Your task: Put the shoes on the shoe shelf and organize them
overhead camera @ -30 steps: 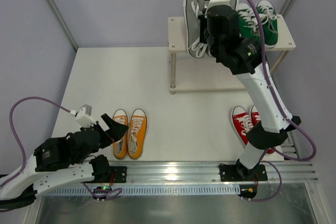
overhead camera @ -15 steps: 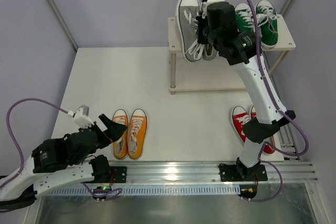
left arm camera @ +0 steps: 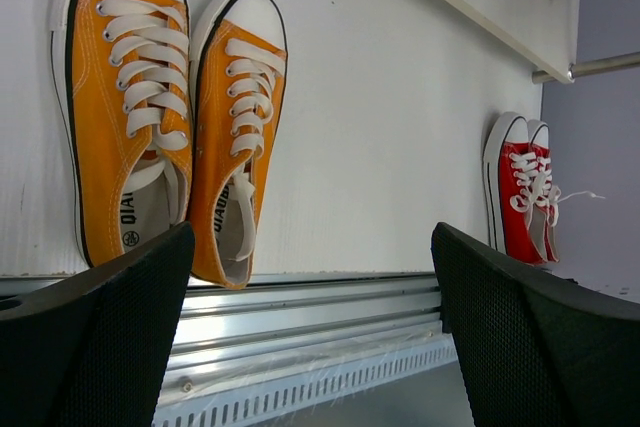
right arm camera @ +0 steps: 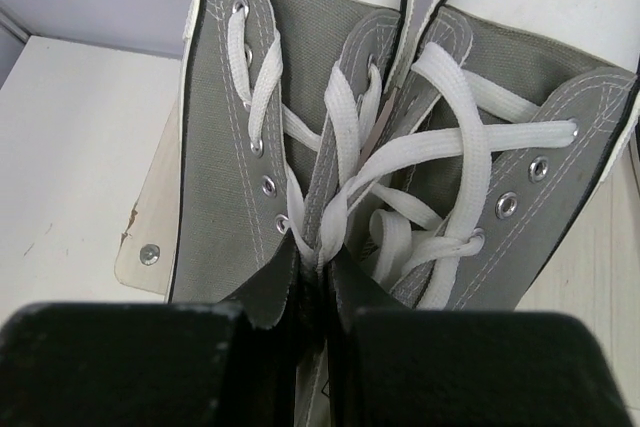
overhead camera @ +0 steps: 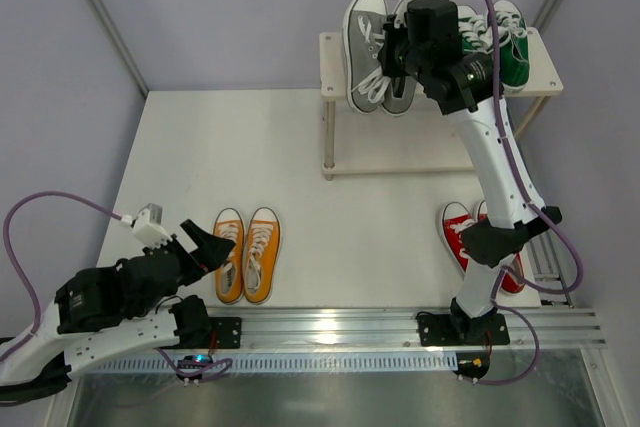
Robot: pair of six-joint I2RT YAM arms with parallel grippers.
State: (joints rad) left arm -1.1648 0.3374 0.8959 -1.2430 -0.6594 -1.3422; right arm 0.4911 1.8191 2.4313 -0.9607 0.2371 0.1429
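The shoe shelf [overhead camera: 335, 42] of pale boards stands at the back right. My right gripper [overhead camera: 392, 59] is shut on a pair of grey sneakers [overhead camera: 368, 52], pinching their inner sides together over the shelf's top board, left part. In the right wrist view the grey sneakers [right arm camera: 330, 127] fill the frame above my closed fingers [right arm camera: 130, 362], and the board's corner [right arm camera: 145, 252] shows. Green sneakers [overhead camera: 505, 42] sit on the top board at right. My left gripper [overhead camera: 212, 239] is open and empty, near an orange pair [overhead camera: 248, 252]; the orange pair [left arm camera: 170, 117] also shows in the left wrist view.
A red pair [overhead camera: 470, 237] lies on the table at the front right, partly behind my right arm, and also shows in the left wrist view [left arm camera: 525, 197]. A metal rail [overhead camera: 330, 327] runs along the table's near edge. Grey walls close the back and sides.
My right gripper has carried the grey pair down a little over the shelf's top board, and slightly left. My left gripper has drifted a little to the left.
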